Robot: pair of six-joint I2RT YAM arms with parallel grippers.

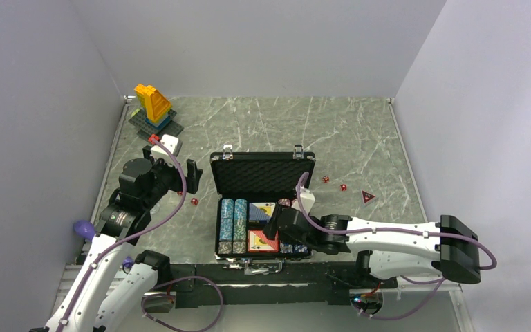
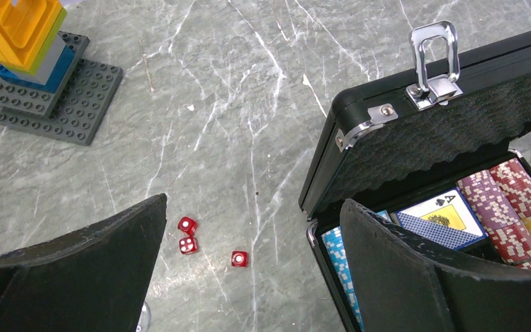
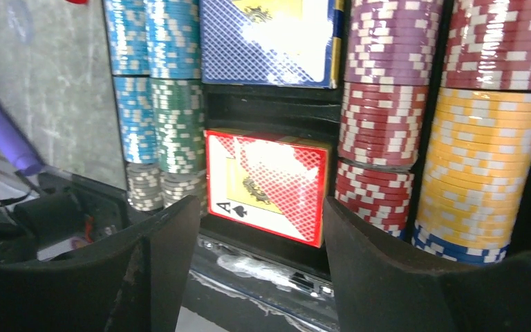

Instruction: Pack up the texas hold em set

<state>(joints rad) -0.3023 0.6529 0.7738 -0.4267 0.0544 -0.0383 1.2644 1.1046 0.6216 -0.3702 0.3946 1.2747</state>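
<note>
The right gripper (image 3: 259, 214) hangs with jaws apart and empty just above the red card deck (image 3: 269, 183) in the open case (image 1: 263, 169), chip rows (image 3: 380, 124) either side. The left gripper (image 2: 252, 207), spread wide, holds nothing; three red dice (image 2: 187, 225) lie on the surface (image 2: 249, 104) below it.

Blue deck (image 3: 269, 41), top out of view
</note>
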